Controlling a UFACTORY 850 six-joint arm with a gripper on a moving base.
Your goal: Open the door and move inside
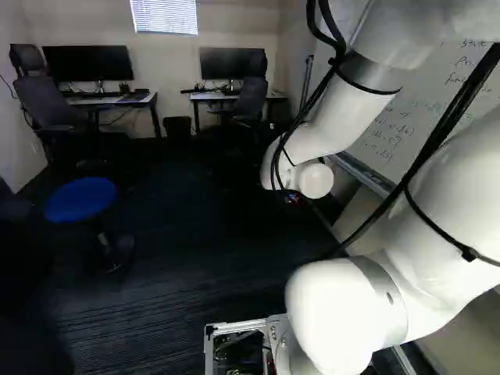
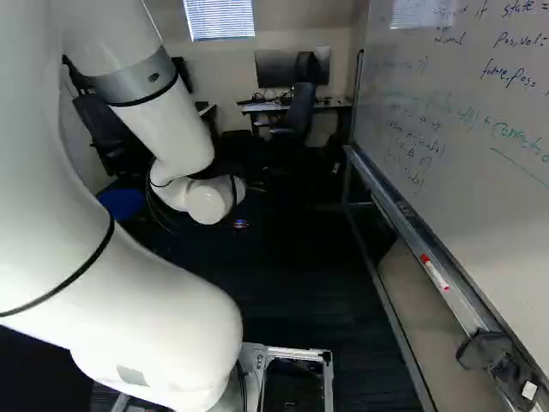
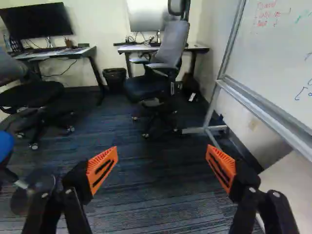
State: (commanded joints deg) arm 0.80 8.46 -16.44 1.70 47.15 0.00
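The door shows in none of my three views, so I cannot tell on which side of my gripper [image 3: 162, 165] it lies, nor how its handle runs. My fingers are spread wide, the orange pads [image 3: 102, 168] apart, and between them I hold nothing. Because desks and chairs are before me, I judge that I am probably inside the room already, and what remains is perhaps only to drive further in. For this, the way ahead matters: an office chair [image 3: 170, 44] stands straight ahead of my gripper, before a desk [image 3: 197, 48] with a monitor [image 3: 145, 14]. Under me is dark striped carpet [image 3: 161, 195]. Along the right of the right base view runs a whiteboard [image 2: 446, 112], whose frame I could scrape. A blue stool [image 1: 80, 199] is at the left of the left base view.
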